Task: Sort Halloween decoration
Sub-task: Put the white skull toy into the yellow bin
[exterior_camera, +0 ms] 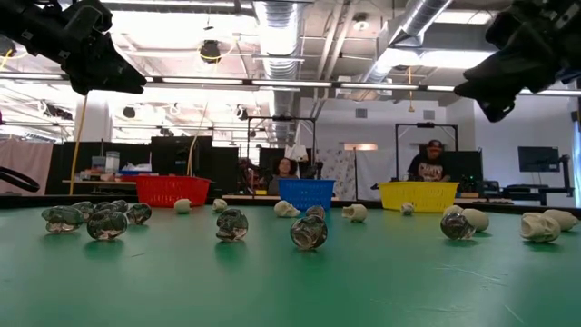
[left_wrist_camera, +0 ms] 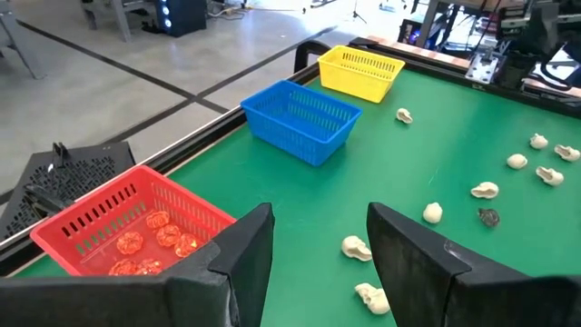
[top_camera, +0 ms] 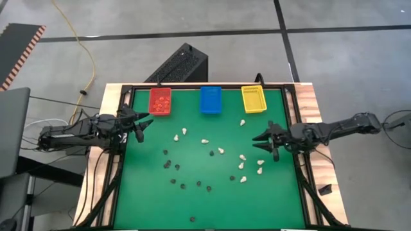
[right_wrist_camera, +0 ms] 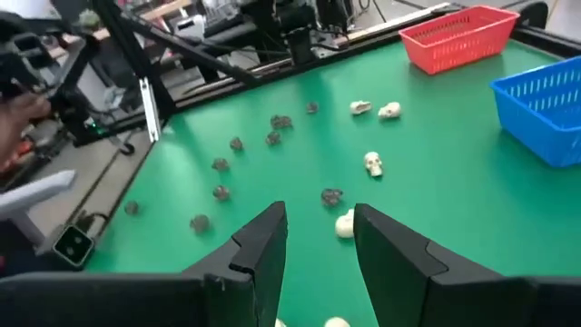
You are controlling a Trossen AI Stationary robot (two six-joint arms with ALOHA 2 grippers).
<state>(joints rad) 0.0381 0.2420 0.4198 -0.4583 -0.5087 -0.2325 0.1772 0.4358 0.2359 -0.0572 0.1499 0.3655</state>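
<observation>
Both wrist views show parted, empty fingers [left_wrist_camera: 245, 263]; orange trinkets [left_wrist_camera: 150, 241], seemingly pumpkins, fill the red bin [left_wrist_camera: 77, 227].

Two dark arms reach inward from opposite table edges. The left gripper [top_camera: 142, 125] sits at nine o'clock, raised above the surface, its fingers [left_wrist_camera: 243, 254] parted and empty. The right gripper [top_camera: 262, 142] sits at three o'clock, also raised, fingers [right_wrist_camera: 263, 245] apparently parted with nothing between them.
</observation>
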